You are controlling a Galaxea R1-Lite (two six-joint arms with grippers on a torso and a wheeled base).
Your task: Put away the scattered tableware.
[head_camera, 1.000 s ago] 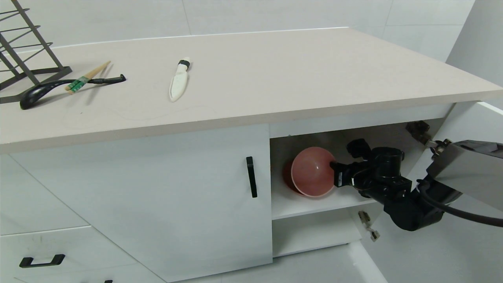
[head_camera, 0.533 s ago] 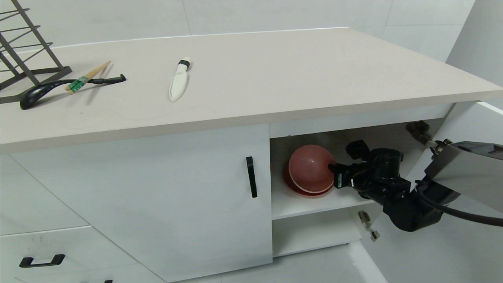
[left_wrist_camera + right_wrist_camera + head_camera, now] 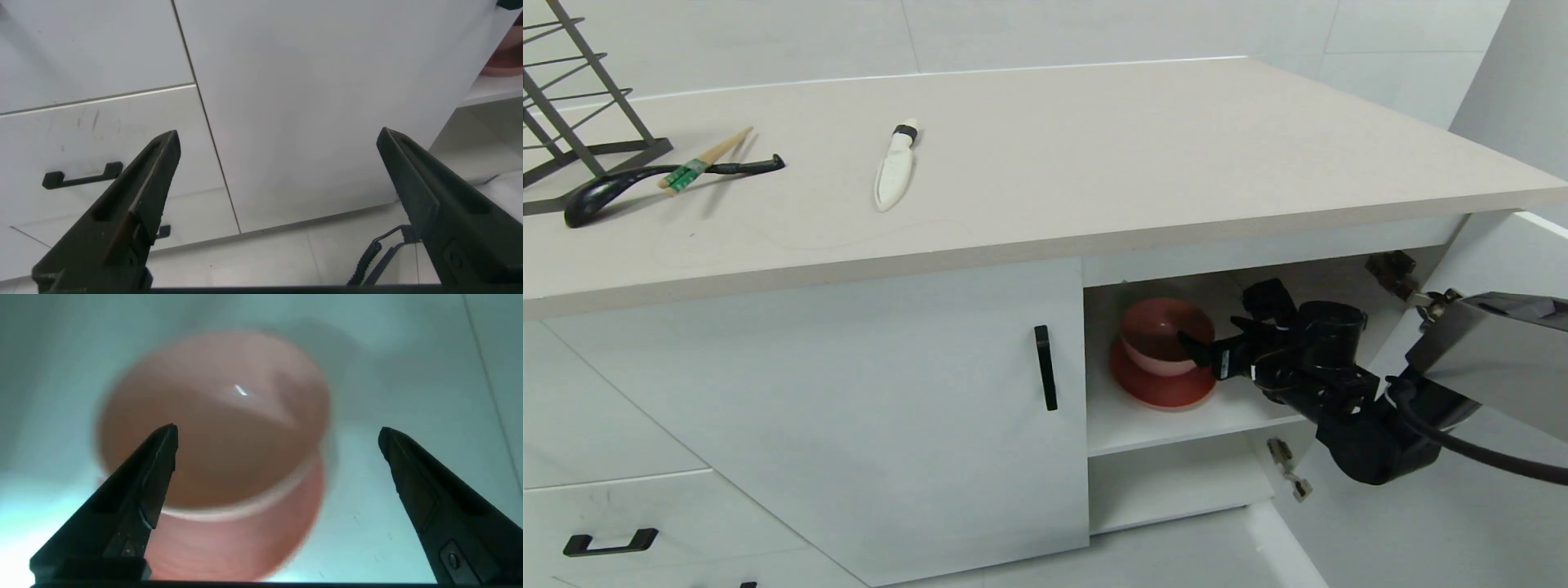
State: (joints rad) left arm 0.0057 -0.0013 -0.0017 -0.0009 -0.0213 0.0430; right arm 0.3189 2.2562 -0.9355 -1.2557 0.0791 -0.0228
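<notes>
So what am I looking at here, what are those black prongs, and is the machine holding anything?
It is a two-armed robot tidying tableware. The wide picture comes from a camera on its head, the other two from its wrists; the black prongs are gripper fingers. The right gripper is open, right at a pink bowl sitting on a red plate on the cupboard shelf. The left gripper is open and empty, facing a cupboard door. On the counter lie a black ladle, chopsticks and a white knife.

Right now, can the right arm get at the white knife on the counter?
Probably not directly. The right gripper is inside the open cabinet by the pink bowl, under the countertop; the white knife lies on top. It must back out first.
</notes>
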